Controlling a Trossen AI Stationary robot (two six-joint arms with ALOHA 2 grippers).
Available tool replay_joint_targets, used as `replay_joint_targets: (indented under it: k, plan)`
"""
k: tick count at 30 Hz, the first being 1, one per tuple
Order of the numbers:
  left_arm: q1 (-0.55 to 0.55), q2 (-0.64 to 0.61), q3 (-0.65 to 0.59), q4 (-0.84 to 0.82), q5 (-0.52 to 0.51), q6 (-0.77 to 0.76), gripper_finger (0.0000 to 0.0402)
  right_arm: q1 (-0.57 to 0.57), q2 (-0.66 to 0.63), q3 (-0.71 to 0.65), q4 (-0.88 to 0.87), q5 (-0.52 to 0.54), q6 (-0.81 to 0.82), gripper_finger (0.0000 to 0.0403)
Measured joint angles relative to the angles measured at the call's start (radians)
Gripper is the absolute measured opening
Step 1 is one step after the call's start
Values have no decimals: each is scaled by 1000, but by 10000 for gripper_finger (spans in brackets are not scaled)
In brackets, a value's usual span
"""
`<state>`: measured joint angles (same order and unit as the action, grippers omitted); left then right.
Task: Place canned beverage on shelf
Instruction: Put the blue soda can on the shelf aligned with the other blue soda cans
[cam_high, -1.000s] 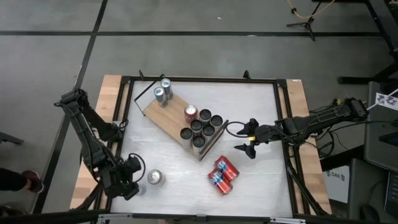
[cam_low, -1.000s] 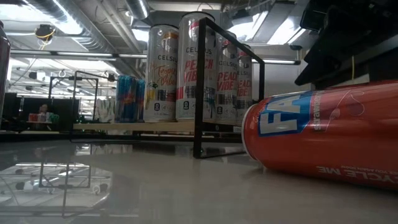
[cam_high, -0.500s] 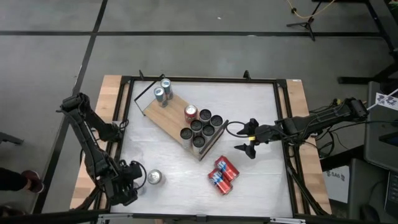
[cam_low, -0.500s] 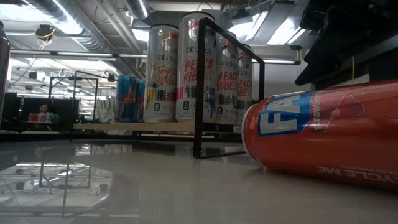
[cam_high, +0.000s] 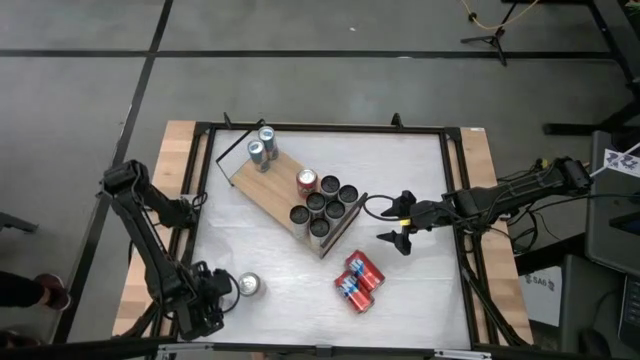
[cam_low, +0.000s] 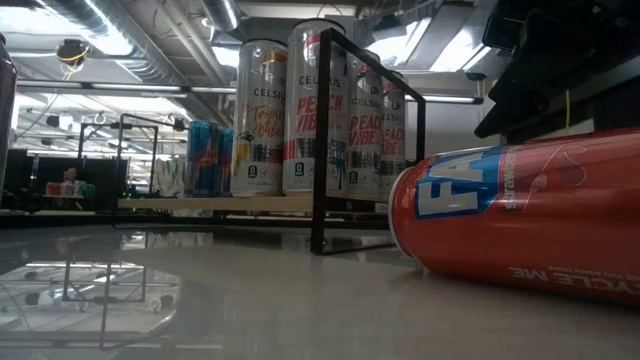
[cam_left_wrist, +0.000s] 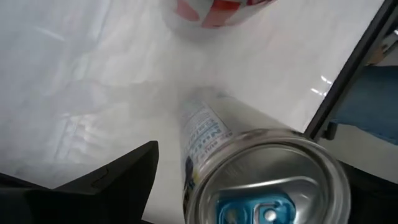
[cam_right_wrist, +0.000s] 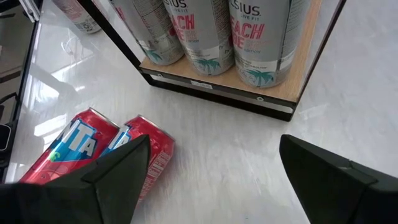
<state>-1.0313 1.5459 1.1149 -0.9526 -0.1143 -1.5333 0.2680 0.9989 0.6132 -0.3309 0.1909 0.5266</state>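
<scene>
Shelf (cam_high: 270, 178): light-wood board on a black wire frame, angled across the table's middle.
Done: a cluster of tall cans (cam_high: 325, 207) stands on the shelf's near end, two more cans (cam_high: 261, 143) at its far end.
Left: two upright silver cans (cam_high: 248, 285) on the table near the left front corner; two red cans (cam_high: 359, 280) lie on their sides, side by side, near the shelf.
Left gripper (cam_high: 213, 295): just beside a silver can, fingers spread wide on either side of it in the wrist view; probably not yet gripping.
Right gripper (cam_high: 393, 223): hovers just beside the shelf's near end, fingers wide apart, empty.
Progress: partway along; four cans remain off the shelf.
</scene>
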Motion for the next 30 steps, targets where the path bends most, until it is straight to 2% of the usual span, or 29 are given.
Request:
replay_joint_targets:
  k: [6,16,22,30]
  plan:
    - [7,3,0,2,0,-2,313,0,0,0,0,0,0,353]
    - [41,-14,0,-15,46,-4,223,0,0,0,0,0,0,353]
    - [88,-84,0,-48,49,-1,221,0,0,0,0,0,0,353]
    - [183,-251,0,-208,54,37,224,0,0,0,0,0,0,353]
